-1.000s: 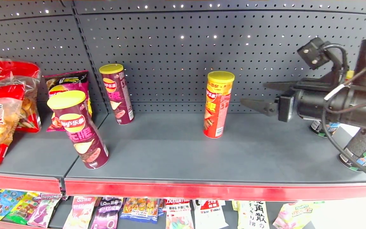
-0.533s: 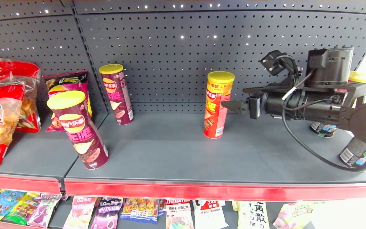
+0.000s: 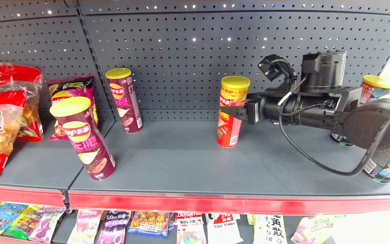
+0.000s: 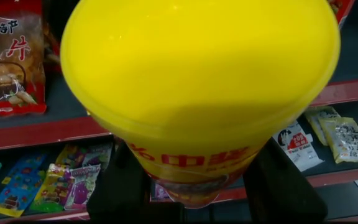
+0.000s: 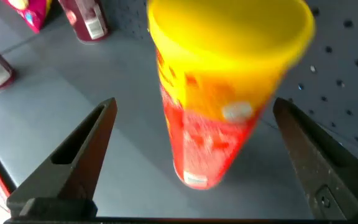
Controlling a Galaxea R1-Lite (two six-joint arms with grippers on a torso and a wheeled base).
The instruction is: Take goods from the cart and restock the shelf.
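Right gripper (image 5: 194,109) is now brought up to the red can (image 3: 230,132), fingers spread either side; another can (image 4: 197,81) is clamped in the left gripper (image 4: 197,186).

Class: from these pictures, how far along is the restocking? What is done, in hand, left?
Done: red can and two purple cans stand on the shelf. In hand: right gripper open around the red can; left gripper holds a yellow-lidded can. Left: shelving that can.
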